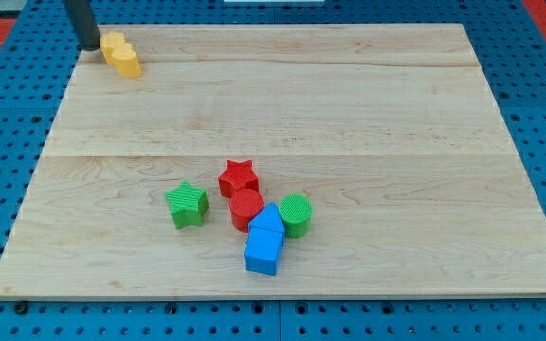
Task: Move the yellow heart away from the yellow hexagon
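Wooden board (349, 104) fills most of the view, pale planks on a blue pegged surface, and we take it as our landmark. At its top-left corner sit the two yellow pieces, touching each other: one at (113, 44) nearer the corner, the other at (127, 63) just below and to the view's right of it. We can tell from here that the lower is the yellow heart and the upper the yellow hexagon. Since they touch, we judge the separation not yet done; nearly all of the task is left.

Our tool is a plain dark rod with nothing to spread or pinch; our tip (89, 45) rests at the board's top-left corner, just beside the upper yellow piece on the view's left, contact unclear.

Near the board's lower middle lies a cluster, well apart from the yellow pair: a blue block (264, 243), a red cylinder (246, 208), a red star (238, 177), a green star (187, 204) and a green cylinder (295, 214). Nothing stands between. The nearby board edge looks like the only hazard.
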`<state>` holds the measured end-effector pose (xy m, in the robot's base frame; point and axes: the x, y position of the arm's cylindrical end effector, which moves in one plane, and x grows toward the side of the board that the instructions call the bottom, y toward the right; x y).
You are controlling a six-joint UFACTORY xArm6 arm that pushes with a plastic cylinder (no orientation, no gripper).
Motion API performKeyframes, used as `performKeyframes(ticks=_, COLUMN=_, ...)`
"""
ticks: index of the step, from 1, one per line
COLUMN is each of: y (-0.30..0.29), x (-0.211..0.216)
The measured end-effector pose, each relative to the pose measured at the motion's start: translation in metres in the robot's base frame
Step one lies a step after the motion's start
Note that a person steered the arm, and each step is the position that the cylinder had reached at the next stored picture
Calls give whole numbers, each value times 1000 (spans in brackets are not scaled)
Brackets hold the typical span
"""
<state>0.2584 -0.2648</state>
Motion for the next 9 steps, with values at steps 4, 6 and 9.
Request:
performKeyframes(ticks=4, y=1, x=-24)
performKeyframes(ticks=6, y=76, x=46)
performKeyframes(ticks=9, y=95, x=31)
